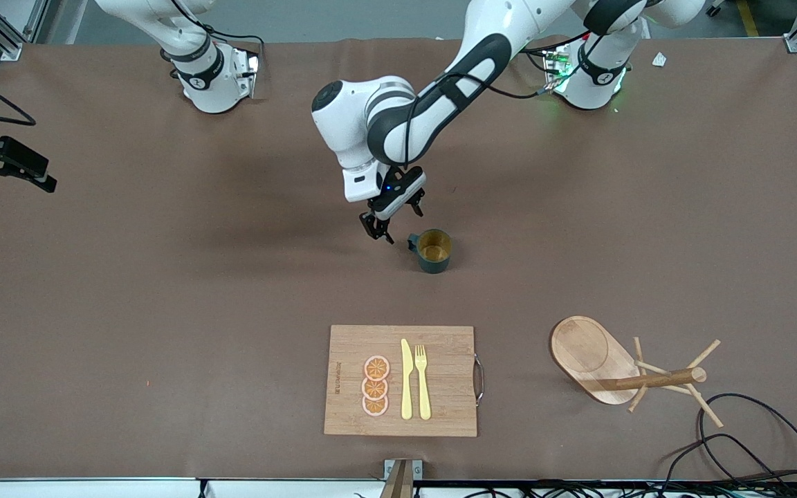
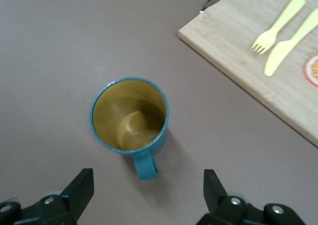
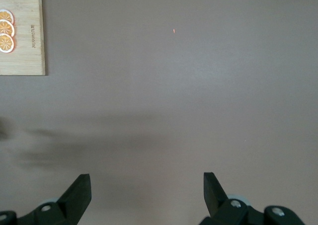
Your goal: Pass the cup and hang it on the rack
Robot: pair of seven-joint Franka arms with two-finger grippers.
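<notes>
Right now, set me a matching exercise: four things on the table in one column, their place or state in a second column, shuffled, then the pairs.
Things:
1. cup
2. rack
3. fork
4. left gripper

States:
A. lies on the cutting board beside the knife
B. open, beside the cup's handle
C. standing on its base, toward the left arm's end of the table
D. upright on the table, empty

Pairs: 1-D, 2-C, 3-A, 4-B
</notes>
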